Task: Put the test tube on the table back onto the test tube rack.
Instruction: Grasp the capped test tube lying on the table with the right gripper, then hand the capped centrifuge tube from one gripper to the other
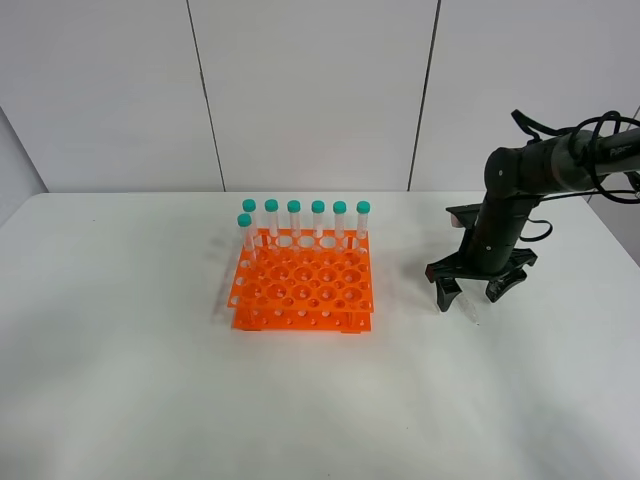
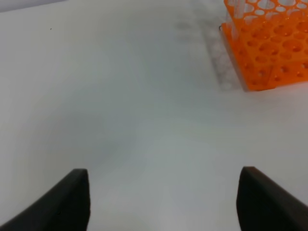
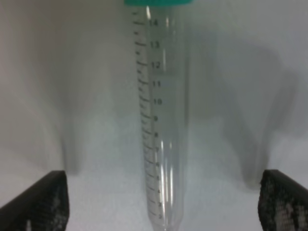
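The test tube [image 3: 161,120] lies flat on the white table [image 1: 150,350], well to the right of the orange test tube rack [image 1: 303,285]; its teal cap [image 3: 159,2] and graduation marks show in the right wrist view. In the exterior view only its clear tip [image 1: 468,312] peeks out below the arm. My right gripper [image 1: 472,292] hangs low over it, open, one finger on each side [image 3: 163,199], not touching it. My left gripper [image 2: 163,197] is open over bare table, with the rack [image 2: 274,53] some way ahead of it.
Several teal-capped tubes [image 1: 317,215] stand upright along the rack's back row and left side; its front holes are unfilled. A black cable [image 1: 600,130] loops off the right arm near the table's right edge.
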Available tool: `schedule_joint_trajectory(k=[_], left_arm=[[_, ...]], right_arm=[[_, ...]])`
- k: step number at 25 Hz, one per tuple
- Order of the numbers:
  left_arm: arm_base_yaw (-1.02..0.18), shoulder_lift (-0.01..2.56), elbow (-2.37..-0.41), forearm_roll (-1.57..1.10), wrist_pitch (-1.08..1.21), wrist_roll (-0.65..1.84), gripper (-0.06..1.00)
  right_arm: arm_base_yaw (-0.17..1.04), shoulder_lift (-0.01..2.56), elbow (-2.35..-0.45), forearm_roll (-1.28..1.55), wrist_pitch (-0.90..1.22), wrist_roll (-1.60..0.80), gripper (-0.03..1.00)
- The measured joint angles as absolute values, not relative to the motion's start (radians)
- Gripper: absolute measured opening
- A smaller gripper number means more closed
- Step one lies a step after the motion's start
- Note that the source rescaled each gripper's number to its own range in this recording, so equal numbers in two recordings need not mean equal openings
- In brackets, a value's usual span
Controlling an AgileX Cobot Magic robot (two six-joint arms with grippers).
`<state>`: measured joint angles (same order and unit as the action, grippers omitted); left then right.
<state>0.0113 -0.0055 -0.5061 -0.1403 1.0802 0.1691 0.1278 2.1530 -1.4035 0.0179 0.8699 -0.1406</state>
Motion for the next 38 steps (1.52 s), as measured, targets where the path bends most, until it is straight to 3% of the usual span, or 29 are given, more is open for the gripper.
schedule_joint_trajectory(k=[8, 10, 13, 17, 30, 38], left_arm=[[0.011, -0.006, -0.506, -0.14, 1.08, 0.169, 0.61], [0.011, -0.006, -0.506, -0.14, 1.08, 0.169, 0.61], [0.011, -0.006, -0.506, -0.14, 1.08, 0.169, 0.61], [0.011, -0.006, -0.506, -0.14, 1.08, 0.169, 0.61], [0.011, -0.006, -0.506, -0.14, 1.08, 0.169, 0.61], [0.011, -0.006, -0.506, -0.14, 1.08, 0.169, 0.61]], right_arm=[[0.128, 2.153, -1.404, 0.017, 0.865, -0.141, 0.9], [0.128, 2.153, -1.404, 0.017, 0.865, -0.141, 0.85], [0.128, 2.153, -1.404, 0.017, 0.887, -0.141, 0.58], [0.128, 2.153, -1.404, 0.017, 0.898, -0.141, 0.0], [0.128, 2.153, -1.406, 0.015, 0.912, -0.141, 0.01], [0.128, 2.151, -1.493, -0.006, 1.028, -0.142, 0.01]])
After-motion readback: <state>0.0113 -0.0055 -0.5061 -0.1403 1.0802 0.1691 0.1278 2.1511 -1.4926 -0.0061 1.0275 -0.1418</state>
